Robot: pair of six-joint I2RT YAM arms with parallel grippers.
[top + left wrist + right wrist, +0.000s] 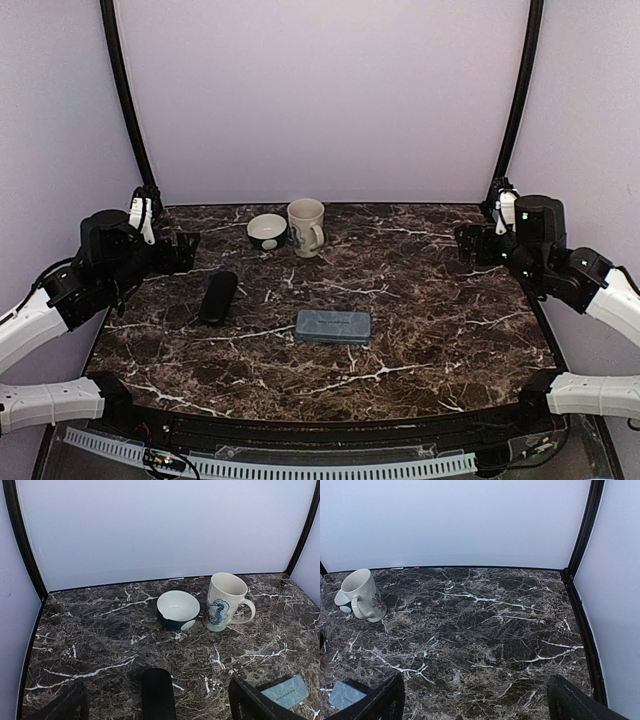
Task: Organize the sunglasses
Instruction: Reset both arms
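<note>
black oval case (218, 297) near grey-blue case (332, 326), left claw (159, 704) wide open, right claw (477, 702) wide open

No readable text, grey-blue case (286, 691) print illegible

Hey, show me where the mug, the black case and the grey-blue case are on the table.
mug (223, 604): left wrist view, on its front wall, beside the seahorse print.
black case (218, 297): top view, middle of its upper face.
grey-blue case (332, 326): top view, centre of its flat top.
</note>
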